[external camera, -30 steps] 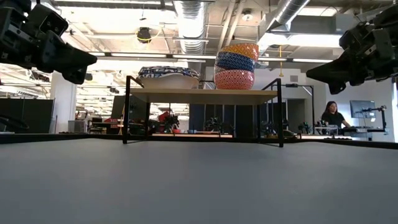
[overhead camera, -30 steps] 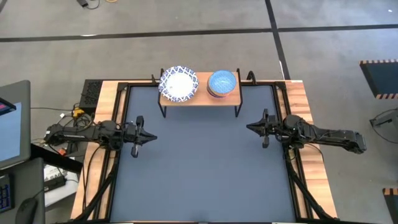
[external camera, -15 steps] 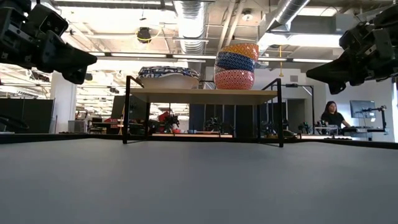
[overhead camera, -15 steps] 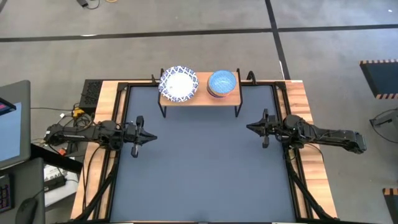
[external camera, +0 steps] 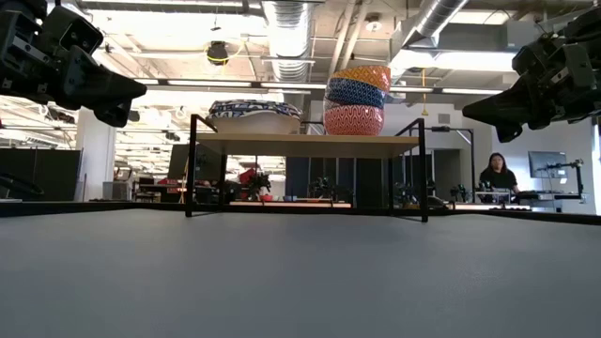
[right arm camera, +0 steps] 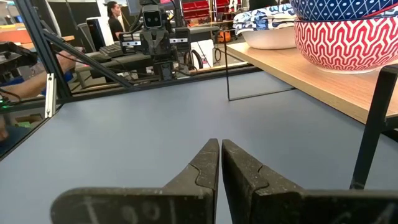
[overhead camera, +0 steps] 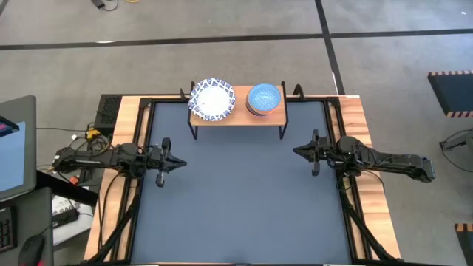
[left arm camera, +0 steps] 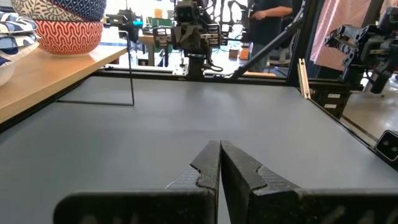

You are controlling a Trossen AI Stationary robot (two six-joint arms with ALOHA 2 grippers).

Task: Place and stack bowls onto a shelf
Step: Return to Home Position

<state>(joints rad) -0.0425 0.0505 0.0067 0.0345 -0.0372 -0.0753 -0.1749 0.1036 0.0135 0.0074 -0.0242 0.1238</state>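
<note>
1. Since a second ago my arms have not moved; only the person (external camera: 495,176) beyond the table has shifted slightly.
2. My left gripper (left arm camera: 219,155) and right gripper (right arm camera: 220,155) are both closed, empty, at opposite table sides.
3. On the shelf (overhead camera: 239,114), the stacked white bowls (overhead camera: 212,100) sit beside the stacked coloured bowls (overhead camera: 264,98).

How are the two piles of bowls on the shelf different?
The white pile is wide and low; the colourful pile is narrower and taller. The white pile's bowls are white with blue rims; the colourful pile's show red, blue and orange patterns. Both sit on the shelf, apart.
</note>
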